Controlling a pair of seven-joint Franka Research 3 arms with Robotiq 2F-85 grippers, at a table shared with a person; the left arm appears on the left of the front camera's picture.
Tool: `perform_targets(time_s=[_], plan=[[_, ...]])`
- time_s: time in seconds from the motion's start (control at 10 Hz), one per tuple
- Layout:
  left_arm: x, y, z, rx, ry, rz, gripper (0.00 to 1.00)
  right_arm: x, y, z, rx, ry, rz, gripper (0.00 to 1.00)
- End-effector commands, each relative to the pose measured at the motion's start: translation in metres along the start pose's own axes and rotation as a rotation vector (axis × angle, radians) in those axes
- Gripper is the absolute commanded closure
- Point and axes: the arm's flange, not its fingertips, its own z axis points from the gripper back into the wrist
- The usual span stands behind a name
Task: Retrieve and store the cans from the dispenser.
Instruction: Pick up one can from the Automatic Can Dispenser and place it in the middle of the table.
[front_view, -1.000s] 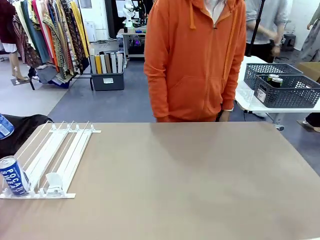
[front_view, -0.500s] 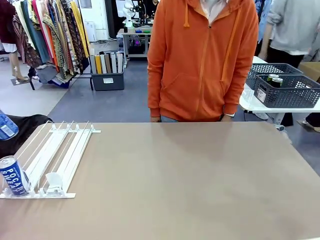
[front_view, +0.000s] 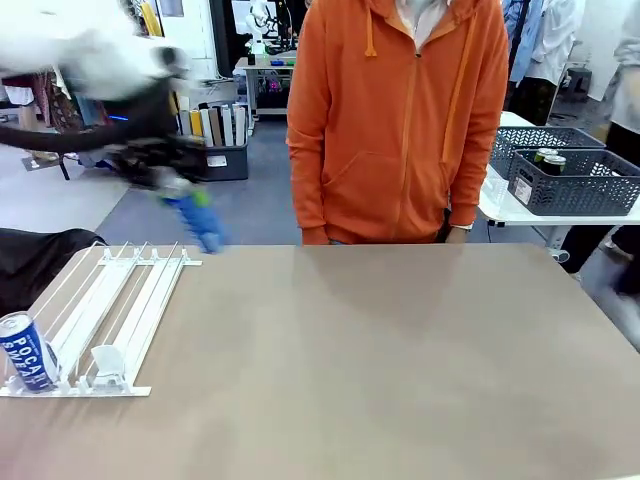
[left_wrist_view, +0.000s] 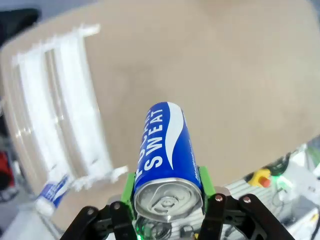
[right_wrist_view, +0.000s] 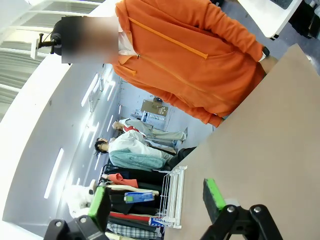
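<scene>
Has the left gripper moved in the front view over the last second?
Yes. The left gripper, shut on a blue can, has swung rightward from the picture's left edge and is now blurred above the dispenser's far end.

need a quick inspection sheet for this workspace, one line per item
surface: tan table, carrying the rack at its left side
job's things: white rack; blue can standing at its front corner; second blue can gripped near its top
clutter: nothing seen
grippers: left gripper shut on the second blue can, raised above the table; right gripper open, holding nothing
cables: thick black cable along the left arm; wires beyond the table's near edge
surroundings: person in an orange hoodie at the far edge; grey basket on a side table behind
</scene>
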Motion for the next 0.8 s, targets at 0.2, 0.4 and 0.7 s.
perform_targets(time_s=[0.2,0.4,0.7], plan=[[0.057,-0.135,-0.129,0.057,0.23,-0.262,1.0,0.003,0.003,-0.003,0.025,-0.02,0.015,0.0],[0.055,-0.156,-0.174,0.086,0.325,-0.309,1.0,0.003,0.003,-0.003,0.025,-0.02,0.015,0.0],[0.051,-0.157,-0.202,0.057,0.399,-0.335,1.0,0.003,0.003,-0.003,0.025,-0.02,0.015,0.0]])
